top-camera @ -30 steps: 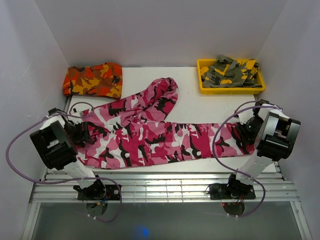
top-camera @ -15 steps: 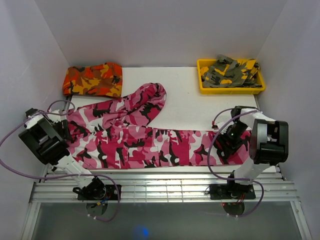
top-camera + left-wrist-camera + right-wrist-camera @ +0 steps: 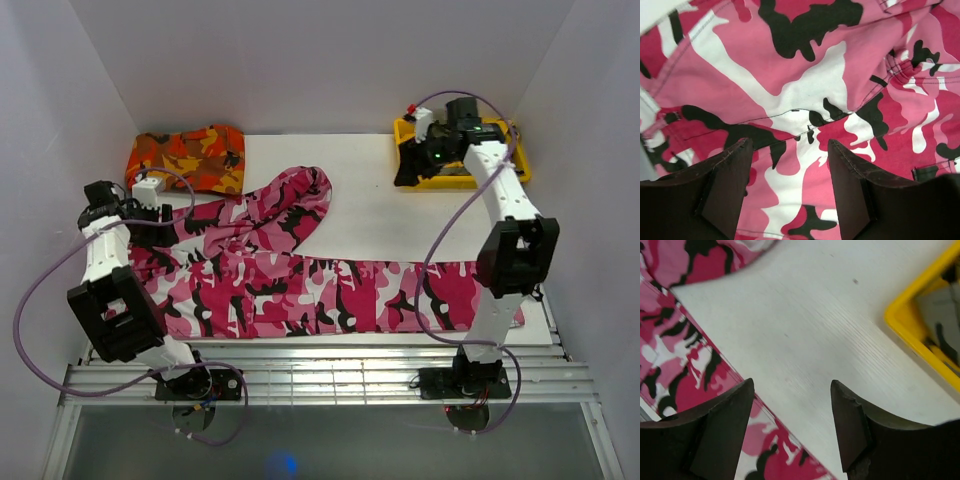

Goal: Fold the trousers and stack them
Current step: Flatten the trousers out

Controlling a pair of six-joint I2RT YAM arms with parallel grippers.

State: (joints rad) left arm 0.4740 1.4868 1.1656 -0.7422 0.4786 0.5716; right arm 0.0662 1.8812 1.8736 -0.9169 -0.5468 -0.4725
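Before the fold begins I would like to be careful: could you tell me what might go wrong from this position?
1. The trousers lie splayed: one leg bends toward the rear, so a fold now would likely come out crooked.
2. The open left gripper hovers near the orange-red trousers and might snag them.
3. The right arm's purple cable loops over the other leg and may drag it.

Pink, magenta, white and black camouflage fabric trousers [image 3: 805, 85] fill the view, stitched seams [image 3: 757, 119] crossing them; the left gripper's [image 3: 790, 150] dark fingers [image 3: 730, 190] stand apart, gripping nothing.
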